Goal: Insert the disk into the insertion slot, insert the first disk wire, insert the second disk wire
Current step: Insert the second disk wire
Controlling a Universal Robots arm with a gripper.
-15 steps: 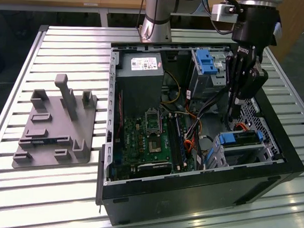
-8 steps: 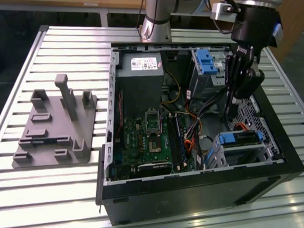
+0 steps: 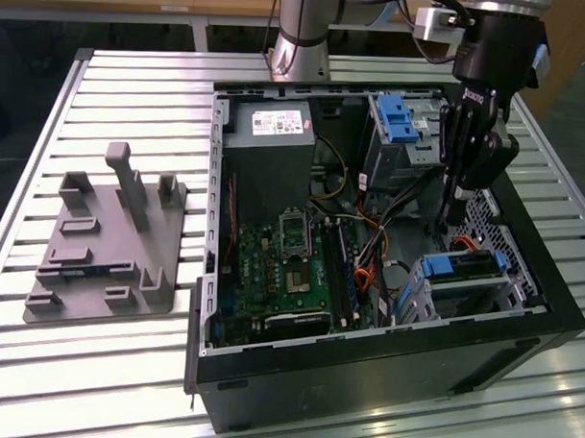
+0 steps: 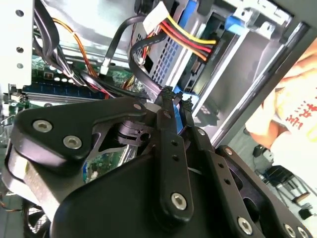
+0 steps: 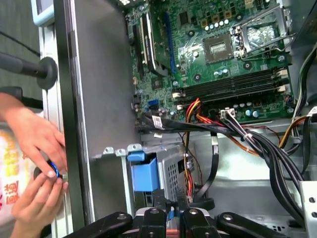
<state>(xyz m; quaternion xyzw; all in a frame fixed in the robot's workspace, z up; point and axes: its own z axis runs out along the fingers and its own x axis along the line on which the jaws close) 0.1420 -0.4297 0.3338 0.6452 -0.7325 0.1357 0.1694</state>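
One tool [image 3: 450,223], jaws pinched narrow, hangs just above the disk [image 3: 463,267] seated in the slot [image 3: 465,302]; I can't read the label [image 3: 277,125] on the power supply [image 3: 265,175].

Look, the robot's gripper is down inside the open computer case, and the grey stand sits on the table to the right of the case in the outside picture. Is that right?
Not quite. The grey stand sits on the table at the exterior view's left of the computer case, not its right, as the exterior view shows. The gripper is indeed down inside the open case.
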